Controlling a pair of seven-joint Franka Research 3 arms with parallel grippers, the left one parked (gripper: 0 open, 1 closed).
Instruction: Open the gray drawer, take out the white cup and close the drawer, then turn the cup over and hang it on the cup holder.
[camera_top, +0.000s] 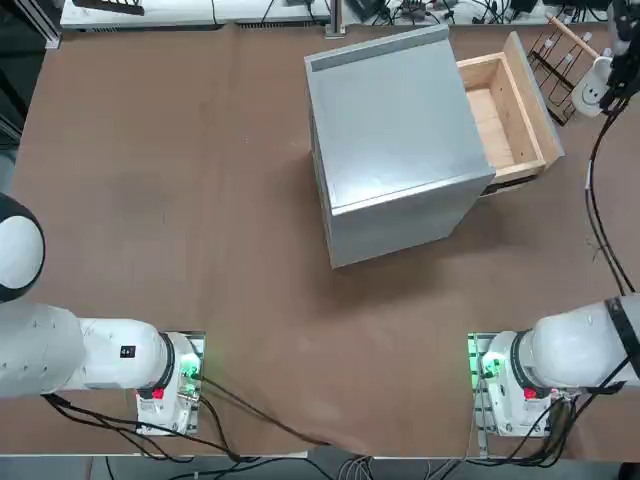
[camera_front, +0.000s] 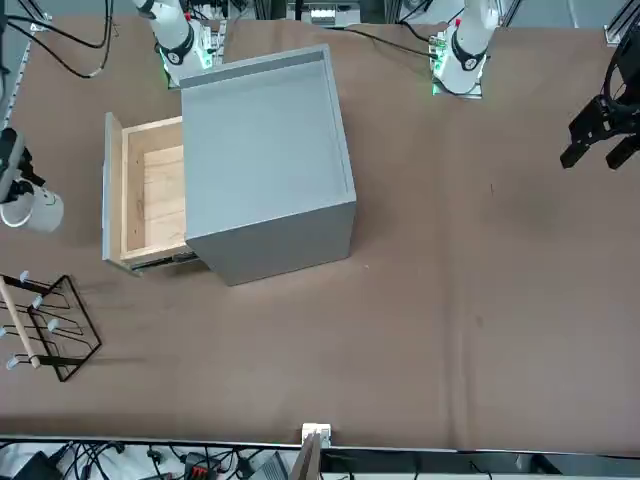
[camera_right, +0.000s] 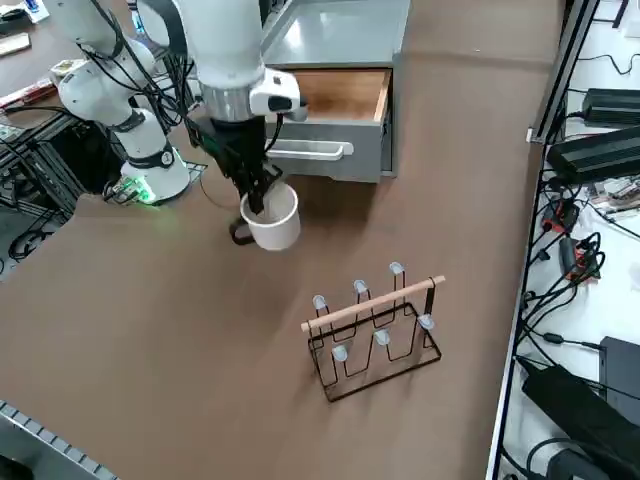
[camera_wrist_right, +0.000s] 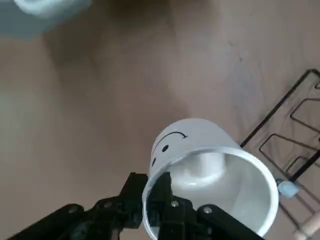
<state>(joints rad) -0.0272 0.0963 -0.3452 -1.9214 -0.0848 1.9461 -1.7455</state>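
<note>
My right gripper (camera_right: 257, 201) is shut on the rim of the white cup (camera_right: 274, 221), one finger inside and one outside. The cup hangs above the table with its mouth tilted upward, between the gray drawer (camera_right: 334, 112) and the cup holder (camera_right: 375, 325). In the wrist view the cup (camera_wrist_right: 210, 165) shows a small smiley face, and my gripper (camera_wrist_right: 156, 199) pinches its wall. The drawer (camera_top: 505, 108) stands pulled out of the gray cabinet (camera_top: 395, 140), its wooden inside bare. From the front, the cup (camera_front: 30, 209) is beside the drawer (camera_front: 150, 190), with the holder (camera_front: 45, 325) nearer the camera.
The cup holder (camera_top: 558, 55) stands near the table's far right corner, its pegs pointing up. The drawer's handle (camera_right: 305, 151) faces the gripper. Cables and equipment lie past the table's far edge.
</note>
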